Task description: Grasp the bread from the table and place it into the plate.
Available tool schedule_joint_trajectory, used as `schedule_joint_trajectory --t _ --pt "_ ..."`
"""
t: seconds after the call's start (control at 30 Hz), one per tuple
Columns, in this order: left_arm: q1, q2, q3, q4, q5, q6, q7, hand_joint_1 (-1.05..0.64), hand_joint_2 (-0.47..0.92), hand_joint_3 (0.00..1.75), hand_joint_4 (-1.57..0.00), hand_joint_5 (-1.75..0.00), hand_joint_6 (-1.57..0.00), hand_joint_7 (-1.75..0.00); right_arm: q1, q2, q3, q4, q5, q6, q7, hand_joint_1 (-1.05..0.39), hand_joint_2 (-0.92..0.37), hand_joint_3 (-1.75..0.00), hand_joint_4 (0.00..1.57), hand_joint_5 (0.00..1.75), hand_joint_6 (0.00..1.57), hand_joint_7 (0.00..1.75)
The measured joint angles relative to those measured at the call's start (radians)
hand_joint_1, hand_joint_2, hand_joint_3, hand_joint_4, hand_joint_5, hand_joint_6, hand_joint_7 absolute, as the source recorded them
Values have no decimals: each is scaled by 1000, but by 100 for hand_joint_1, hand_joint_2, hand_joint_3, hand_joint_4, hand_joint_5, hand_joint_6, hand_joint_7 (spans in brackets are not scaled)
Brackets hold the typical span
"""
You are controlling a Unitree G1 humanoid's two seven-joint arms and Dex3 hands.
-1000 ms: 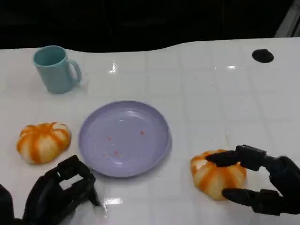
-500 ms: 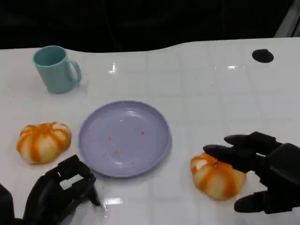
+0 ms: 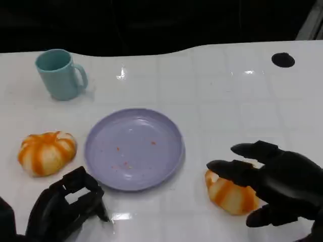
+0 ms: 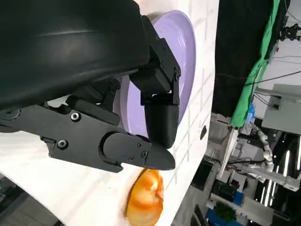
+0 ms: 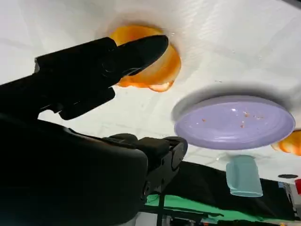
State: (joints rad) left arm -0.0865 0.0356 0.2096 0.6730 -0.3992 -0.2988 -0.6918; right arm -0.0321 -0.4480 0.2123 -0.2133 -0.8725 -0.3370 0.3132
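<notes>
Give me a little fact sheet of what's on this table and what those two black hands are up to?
table: white
plate: lilac, no bread on it, a few orange crumbs
bread near right hand: orange-striped bun, right of the plate
other bread: left of the plate
mug: teal, far left
right hand: fingers spread over the bun, not gripping it
left hand: fingers curled, holding nothing

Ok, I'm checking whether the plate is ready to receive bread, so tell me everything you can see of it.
The plate is round, shallow and lavender, with a smooth, glossy look and a low raised rim. It lies flat and upright on the white table, roughly at its middle. It holds no bread, only a few small orange crumbs or specks scattered on its surface. Nothing touches it: both hands and both breads are clear of its rim.
</notes>
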Motion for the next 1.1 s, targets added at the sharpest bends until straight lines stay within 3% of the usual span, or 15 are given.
schedule_joint_trajectory --t 0.3,0.83,1.03,1.1 --pt "6 -2 0 -11 0 2 0 -58 92 6 -75 -170 -69 -142 -64 0 84 112 -79 46 -76 -56 -84 -1 12 22 32 1" --pt "19 -3 -1 -28 0 9 1 -60 92 5 -76 -170 -71 -141 -137 -11 163 270 -101 85 -142 -56 -87 0 17 20 37 2" --pt "21 -4 -1 -34 0 17 1 -59 92 5 -76 -170 -71 -140 -163 -18 193 306 -102 95 -141 -55 -89 -1 27 17 45 3" --pt "22 -4 -1 -37 0 20 1 -59 92 5 -77 -171 -72 -140 -171 -19 203 316 -101 99 -141 -51 -92 -2 44 17 55 4"
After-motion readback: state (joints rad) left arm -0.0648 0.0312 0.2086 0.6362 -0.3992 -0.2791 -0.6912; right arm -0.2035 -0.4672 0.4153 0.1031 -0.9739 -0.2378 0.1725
